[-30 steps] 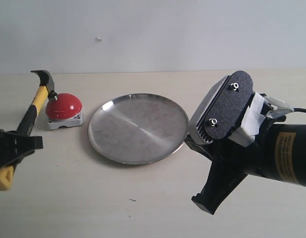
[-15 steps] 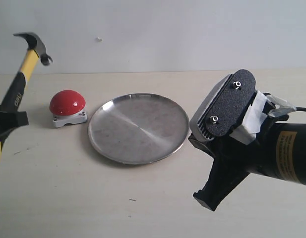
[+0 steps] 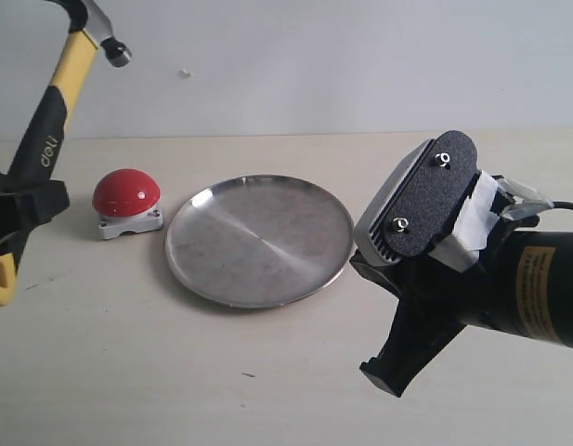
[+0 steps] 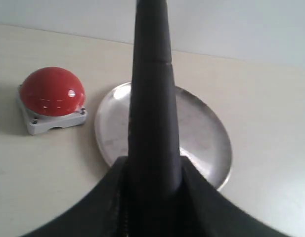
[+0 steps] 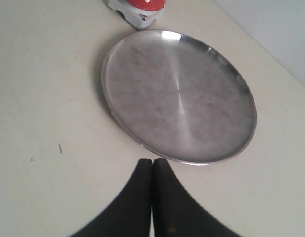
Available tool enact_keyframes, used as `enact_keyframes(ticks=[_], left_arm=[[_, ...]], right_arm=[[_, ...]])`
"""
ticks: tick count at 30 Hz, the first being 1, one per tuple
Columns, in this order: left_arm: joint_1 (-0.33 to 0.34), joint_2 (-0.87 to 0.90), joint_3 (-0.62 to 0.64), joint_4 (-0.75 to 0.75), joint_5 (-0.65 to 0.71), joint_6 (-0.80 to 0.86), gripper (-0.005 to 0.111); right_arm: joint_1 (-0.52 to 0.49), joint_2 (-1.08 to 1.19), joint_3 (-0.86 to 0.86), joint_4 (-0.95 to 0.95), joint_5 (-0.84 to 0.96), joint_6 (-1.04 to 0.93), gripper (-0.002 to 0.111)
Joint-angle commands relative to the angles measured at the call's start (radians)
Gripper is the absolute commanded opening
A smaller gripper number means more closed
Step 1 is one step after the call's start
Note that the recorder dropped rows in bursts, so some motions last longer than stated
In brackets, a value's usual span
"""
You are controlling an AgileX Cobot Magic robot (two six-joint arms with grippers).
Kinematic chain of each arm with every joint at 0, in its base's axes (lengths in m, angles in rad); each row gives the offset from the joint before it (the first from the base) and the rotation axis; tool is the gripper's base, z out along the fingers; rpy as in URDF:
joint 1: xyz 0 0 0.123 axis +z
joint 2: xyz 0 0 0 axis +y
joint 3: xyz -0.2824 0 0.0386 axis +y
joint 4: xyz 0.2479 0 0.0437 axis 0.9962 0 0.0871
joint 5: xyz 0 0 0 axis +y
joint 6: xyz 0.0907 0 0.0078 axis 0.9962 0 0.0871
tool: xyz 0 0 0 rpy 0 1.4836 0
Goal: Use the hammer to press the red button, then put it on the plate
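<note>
We hold the small yellow-and-black claw hammer aloft, clear of the glossy red dome button, the left gripper with jaws grasping its handle. The round silver metal plate on the desk shows only brushed surface. The right gripper has jaws clenched. A second ago the hammerhead touched the button.

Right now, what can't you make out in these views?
Exterior view: hammer, head's top cut off by the upper edge; left end effector mostly past the left edge.
Left wrist view: hammer handle hides the plate's middle; head out of frame.
Right wrist view: red button mostly cut off by the edge.
</note>
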Motion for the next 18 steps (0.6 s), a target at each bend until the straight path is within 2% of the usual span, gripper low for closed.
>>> enact_keyframes(ticks=[1,6,11,18], left_arm=[[-0.051,0.050,-0.011,0.009,-0.215,-0.055,0.000],[-0.064,0.202,-0.011,0.009,-0.388,-0.145,0.000],[-0.064,0.401,-0.016,-0.046,-0.599,-0.148,0.000],[-0.065,0.692,-0.136,-0.071,-0.622,-0.148,0.000]], right_arm=[[-0.006,-0.002,0.003,-0.001,-0.004,0.002,0.000],[-0.006,-0.002,0.003,-0.001,-0.004,0.002,0.000],[-0.006,-0.002,0.003,-0.001,-0.004,0.002,0.000],[-0.006,-0.002,0.003,-0.001,-0.018,0.002,0.000]])
